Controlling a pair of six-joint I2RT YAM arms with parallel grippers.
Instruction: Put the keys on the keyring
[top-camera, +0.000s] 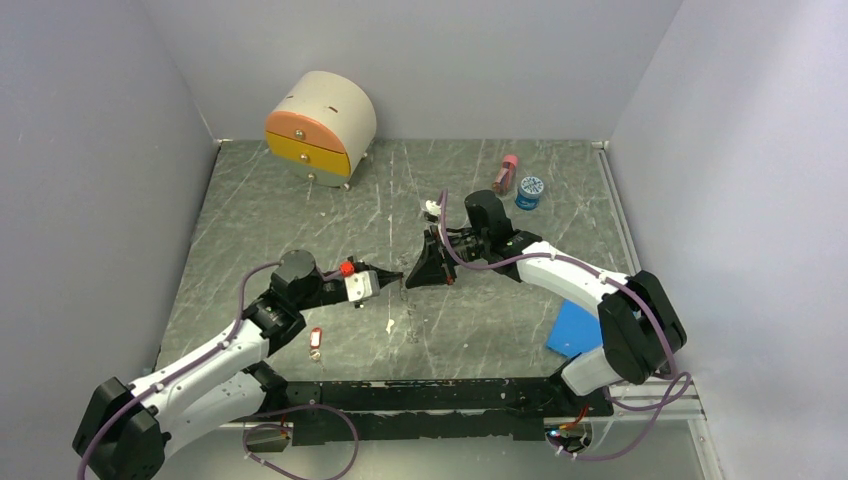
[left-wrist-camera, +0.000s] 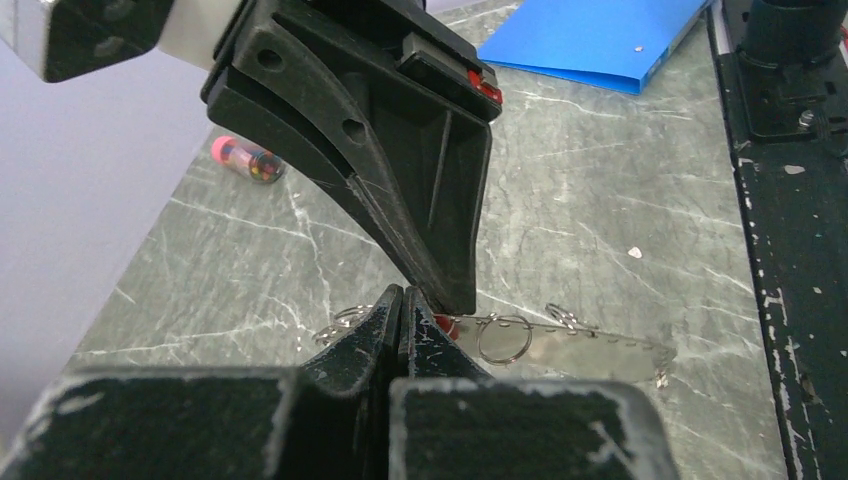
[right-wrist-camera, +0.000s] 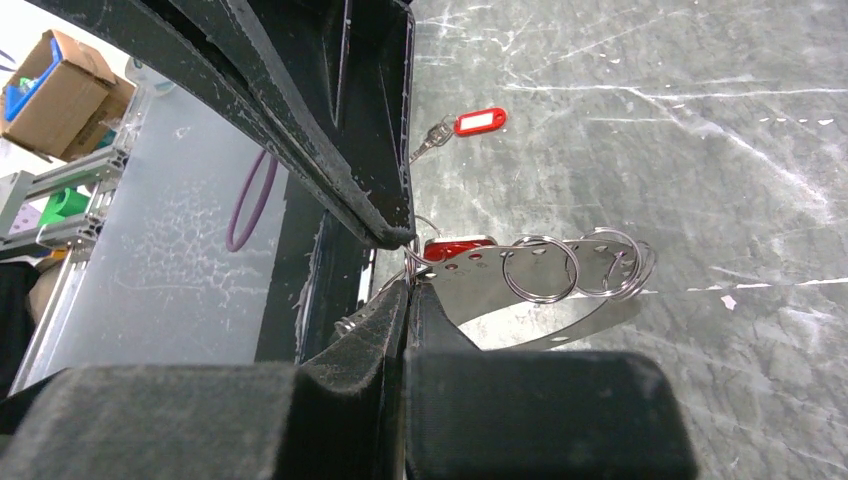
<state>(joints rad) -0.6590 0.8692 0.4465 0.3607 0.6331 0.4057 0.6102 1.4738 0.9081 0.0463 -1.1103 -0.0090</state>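
Lying on the counter (top-camera: 250, 230) at the left, a spare key (top-camera: 316, 342) waits untouched. The left pincer (left-wrist-camera: 401, 312) is clenched, fingers pressed flat; what thin thing it nips I cannot tell. Tip to tip with it, the right pincer (right-wrist-camera: 408, 298) is clenched on what looks to be the end of the keyring (right-wrist-camera: 475, 287), held off the counter, with a second key (right-wrist-camera: 457, 247) at the junction. Threading seems in hand; next comes fine alignment of key and ring opening.
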